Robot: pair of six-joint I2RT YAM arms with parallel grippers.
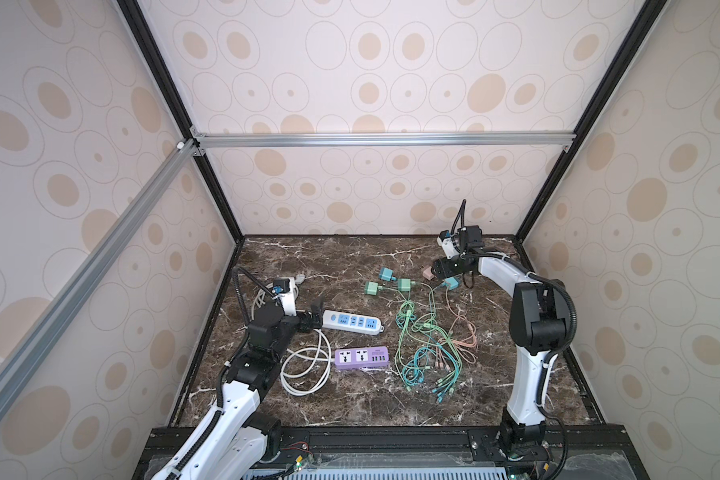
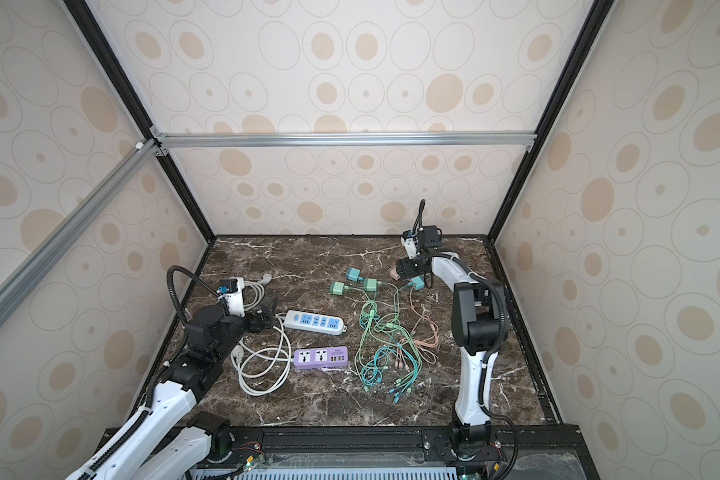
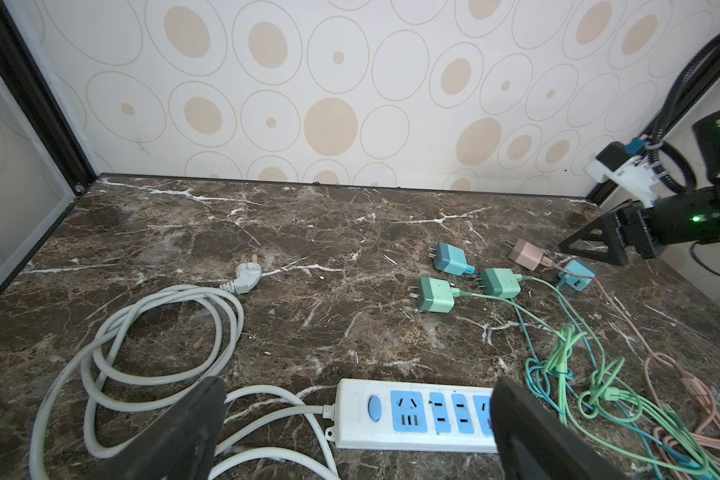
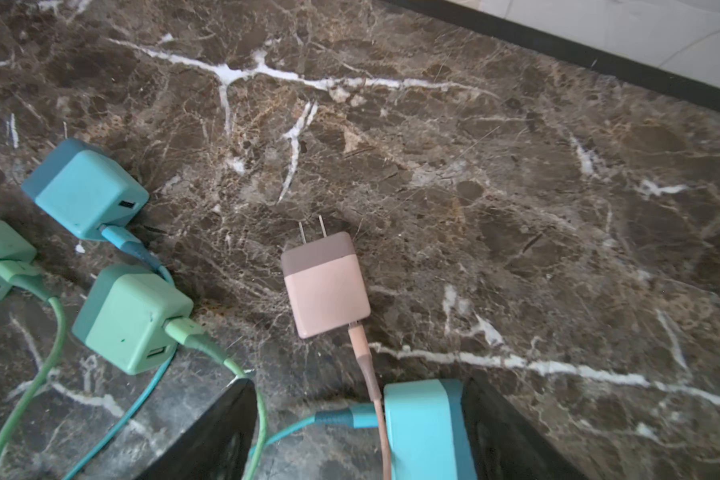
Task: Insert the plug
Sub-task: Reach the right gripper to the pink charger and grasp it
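Note:
A light-blue charger plug (image 4: pixel 425 428) lies on the marble table below the fingers of my right gripper (image 4: pixel 360 390), touching neither. That gripper (image 1: pixel 440 276) is open, low at the back right. A pink plug (image 4: pixel 327 291) lies just ahead of it, prongs pointing away. The white power strip (image 1: pixel 352 322) with blue sockets lies left of centre. My left gripper (image 3: pixel 358 390) hovers open over the strip's switch end (image 3: pixel 412 415), holding nothing. A purple power strip (image 1: pixel 361 357) lies nearer the front.
Two green plugs (image 1: pixel 373 288) (image 1: pixel 406 285) and a teal plug (image 1: pixel 387 273) lie near the back centre. Their tangled green, teal and pink cables (image 1: pixel 429 345) spread toward the front. The white strip's coiled cord (image 1: pixel 306 370) lies back left. Patterned walls close three sides.

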